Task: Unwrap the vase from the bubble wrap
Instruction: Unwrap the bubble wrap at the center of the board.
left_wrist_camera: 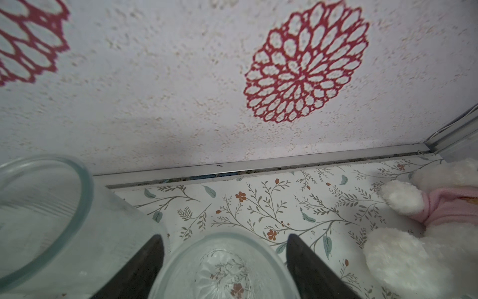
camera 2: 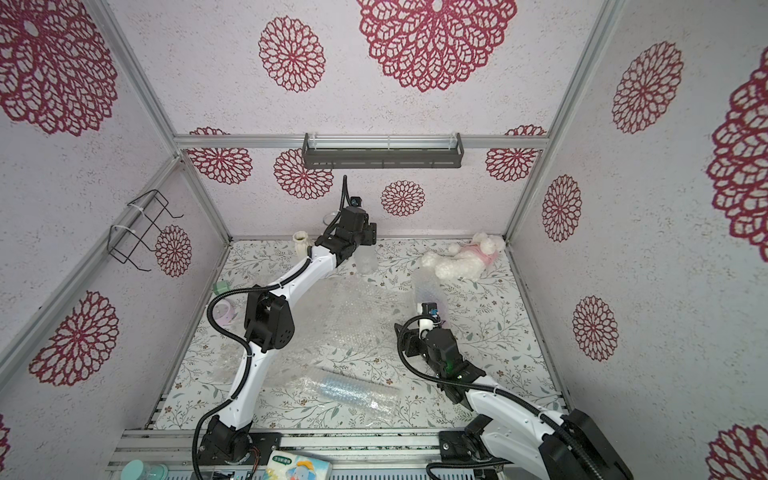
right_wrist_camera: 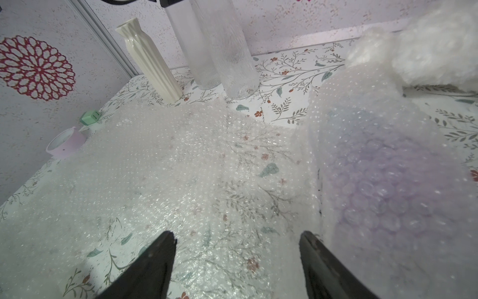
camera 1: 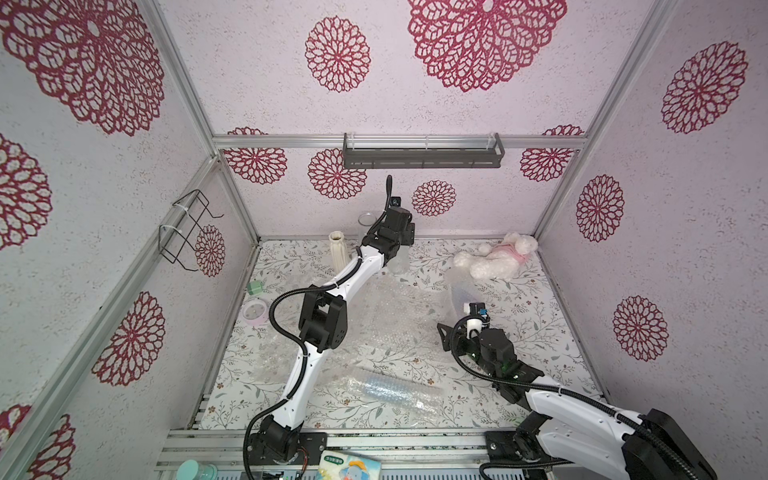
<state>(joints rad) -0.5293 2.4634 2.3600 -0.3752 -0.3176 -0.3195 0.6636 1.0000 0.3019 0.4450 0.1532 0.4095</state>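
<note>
A clear glass vase [left_wrist_camera: 225,269] stands unwrapped near the back wall. My left gripper [left_wrist_camera: 225,238] is open, with one finger on each side of its rim. A flat sheet of bubble wrap [camera 1: 374,320] lies spread over the middle of the table. My right gripper [right_wrist_camera: 236,238] hangs open just above this sheet [right_wrist_camera: 181,168] and holds nothing. Next to its right finger lies a purple vase [right_wrist_camera: 385,181] rolled in bubble wrap, also visible in a top view [camera 1: 460,293]. A bluish vase in a bubble wrap roll [camera 1: 390,392] lies near the front edge.
A cream ribbed vase [camera 1: 338,249] and a second clear vase [camera 1: 368,220] stand at the back beside the left gripper. A white plush toy [camera 1: 498,255] lies back right. A green cube [camera 1: 254,286] and a pink cup [camera 1: 255,311] sit at the left edge. Crumpled wrap [camera 1: 270,357] lies front left.
</note>
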